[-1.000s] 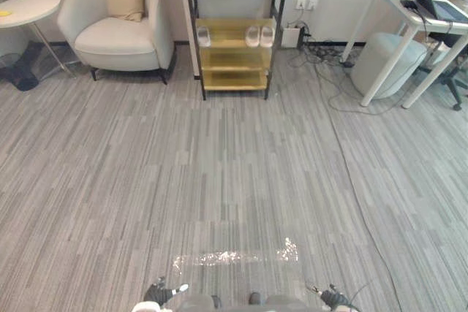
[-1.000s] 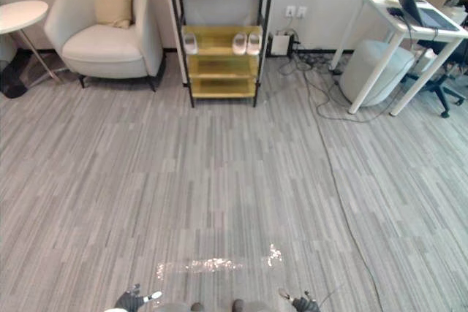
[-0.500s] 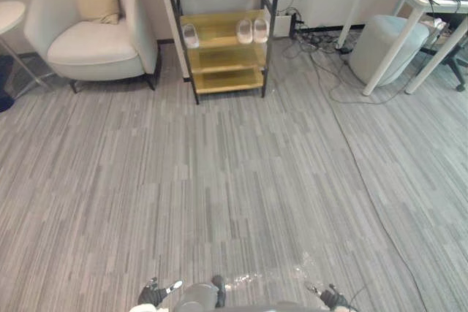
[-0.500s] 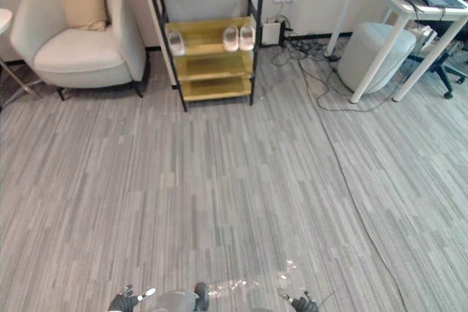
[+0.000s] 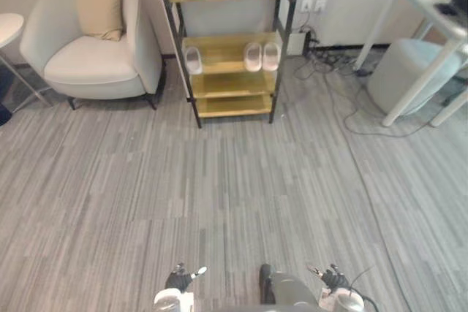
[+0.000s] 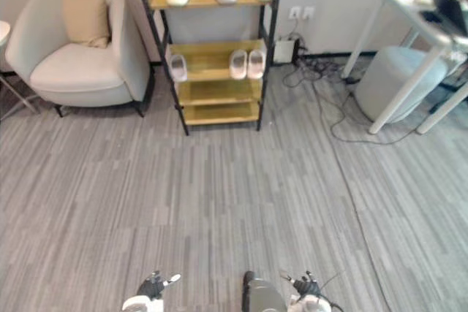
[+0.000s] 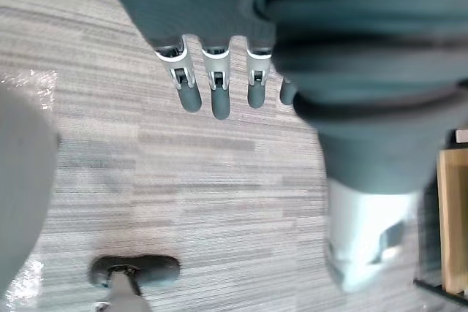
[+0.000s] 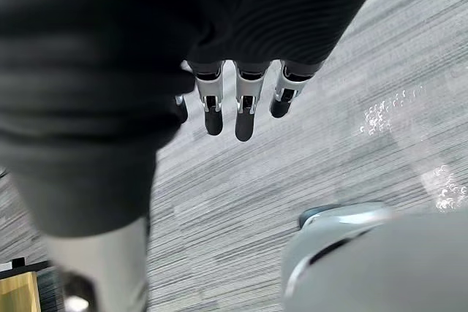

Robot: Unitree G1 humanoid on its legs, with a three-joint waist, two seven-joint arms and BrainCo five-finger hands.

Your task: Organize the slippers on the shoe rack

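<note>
Fingers (image 7: 219, 96) of left hand (image 5: 178, 280) straight, empty | right hand (image 5: 335, 280) fingers straight, empty | slippers (image 5: 253, 56) on shoe rack (image 5: 223, 49)

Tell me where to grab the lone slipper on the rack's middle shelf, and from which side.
Take the slipper by its near end, pinching sole and upper, coming through the open front of the rack. It lies flat, lengthwise front to back, beside the left post under another shelf, so top and side approaches look blocked.
</note>
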